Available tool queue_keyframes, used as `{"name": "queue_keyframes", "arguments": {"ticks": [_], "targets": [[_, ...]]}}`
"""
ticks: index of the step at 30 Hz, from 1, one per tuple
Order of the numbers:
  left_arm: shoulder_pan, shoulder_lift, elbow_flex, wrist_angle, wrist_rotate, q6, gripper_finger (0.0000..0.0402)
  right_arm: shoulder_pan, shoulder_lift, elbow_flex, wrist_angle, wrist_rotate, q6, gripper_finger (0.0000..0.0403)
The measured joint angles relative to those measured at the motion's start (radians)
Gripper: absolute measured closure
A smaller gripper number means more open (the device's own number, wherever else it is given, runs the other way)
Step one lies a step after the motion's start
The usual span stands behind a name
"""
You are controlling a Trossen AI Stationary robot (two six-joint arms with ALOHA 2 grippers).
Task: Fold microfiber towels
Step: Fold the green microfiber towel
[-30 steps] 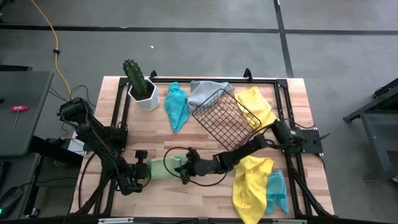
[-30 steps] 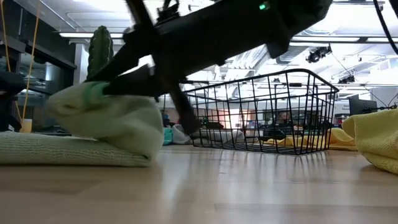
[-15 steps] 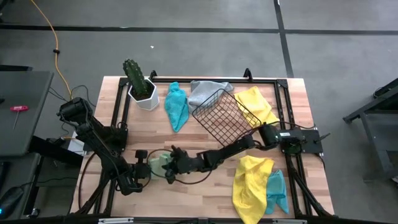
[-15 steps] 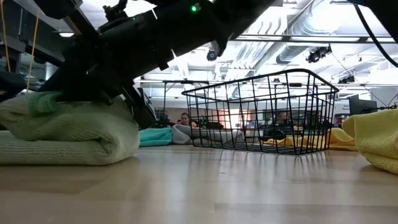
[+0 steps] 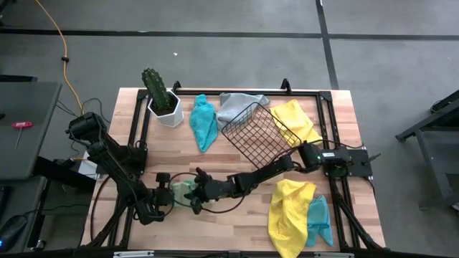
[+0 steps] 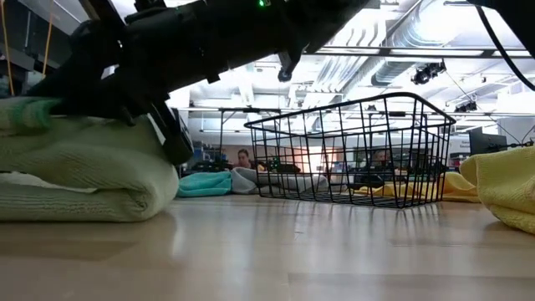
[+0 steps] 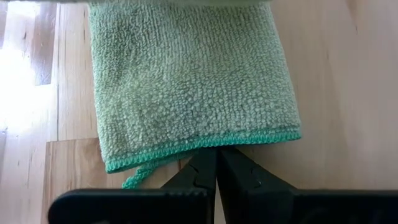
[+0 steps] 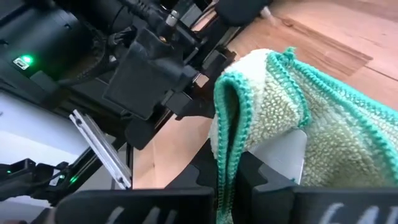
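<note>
Right fingers (image 8: 227, 177) pinch the light green towel (image 5: 185, 191) edge; since one second ago they carried it leftward, doubling the cloth over. Left fingers (image 7: 216, 177) are shut at its hem. Towel lies front-left on the table (image 5: 237, 222), long axis left-right.

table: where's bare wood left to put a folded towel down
Free: the front strip of the table left of the yellow towel, and the gap between cactus pot and green towel. Crowded: the back edge around the basket.
</note>
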Motion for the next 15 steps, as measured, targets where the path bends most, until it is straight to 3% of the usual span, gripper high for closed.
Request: {"name": "queue_keyframes", "arguments": {"ticks": [15], "targets": [[0.000, 0.000, -0.001, -0.002, -0.011, 0.015, 0.0401, 0.001, 0.010, 0.000, 0.005, -0.011, 0.067, 0.0397]]}}
